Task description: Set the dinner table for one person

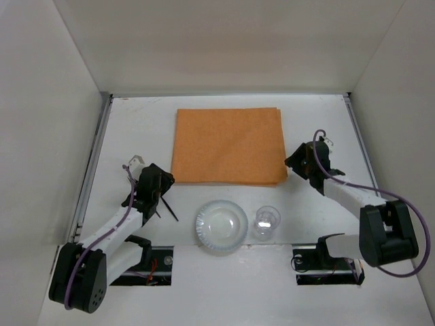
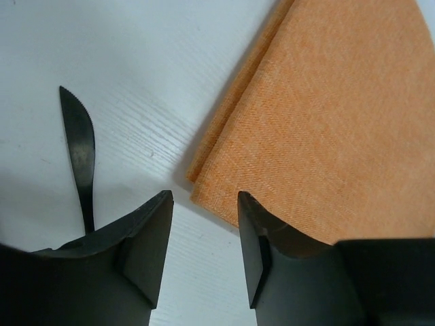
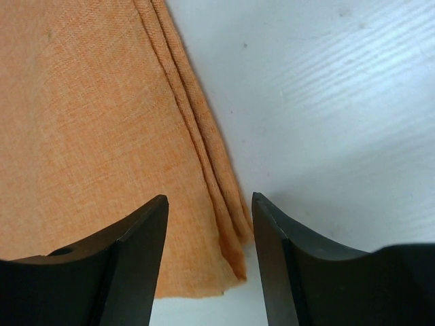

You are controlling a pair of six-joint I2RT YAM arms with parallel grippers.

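The white dinner table [image 1: 136,129] carries a folded orange placemat [image 1: 229,145] at its centre back. A clear plate [image 1: 221,226] and a clear glass [image 1: 266,222] stand near the front edge. A black knife [image 1: 167,209] lies left of the plate. My left gripper [image 1: 165,180] is open and empty beside the placemat's near left corner; the left wrist view shows that gripper [image 2: 204,204], the placemat [image 2: 326,115] and the knife [image 2: 80,153]. My right gripper [image 1: 292,166] is open; in the right wrist view this gripper [image 3: 209,204] straddles the placemat's [image 3: 102,136] near right corner.
Thin metal rails [image 1: 95,156] run along both table sides, with white walls close around. The arm bases [image 1: 326,255] sit at the near edge.
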